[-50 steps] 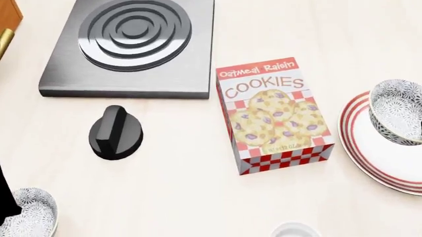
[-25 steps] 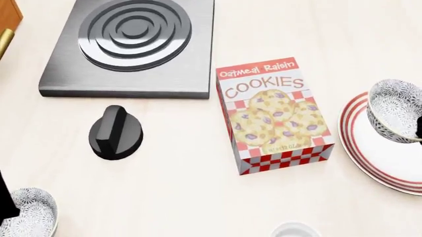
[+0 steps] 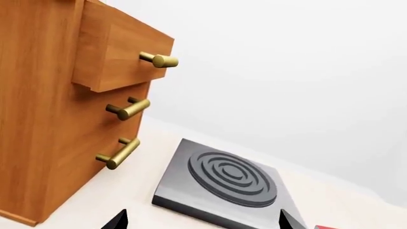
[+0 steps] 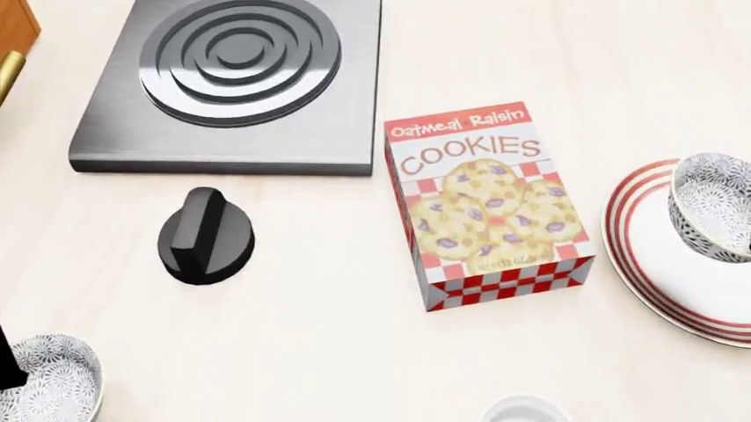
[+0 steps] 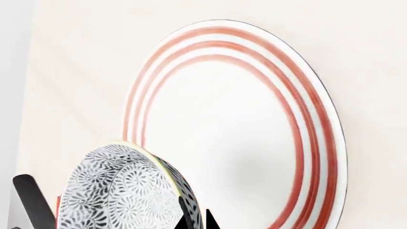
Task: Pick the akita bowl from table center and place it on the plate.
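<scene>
The akita bowl (image 4: 713, 207), speckled grey-black on white, hangs tilted over the plate (image 4: 657, 264), a wide white one with red rings, at the right edge of the head view. In the right wrist view my right gripper (image 5: 199, 220) is shut on the rim of the akita bowl (image 5: 121, 191), one fingertip on each side of its wall, with the plate (image 5: 254, 124) behind it. That gripper itself is outside the head view. My left gripper (image 3: 203, 222) is open, far from the bowl, facing a grey burner slab (image 3: 222, 181).
A cookies box (image 4: 487, 207) lies left of the plate. The black knob (image 4: 206, 236) and the burner slab (image 4: 235, 79) are further left. An identical bowl (image 4: 47, 382) sits at the near left, a plain white cup (image 4: 525, 411) at the near edge. A wooden drawer cabinet (image 3: 57, 105) stands beside the burner.
The held bowl has shifted right and slightly lower over the plate, now partly cut by the frame edge. The left arm has hardly moved.
</scene>
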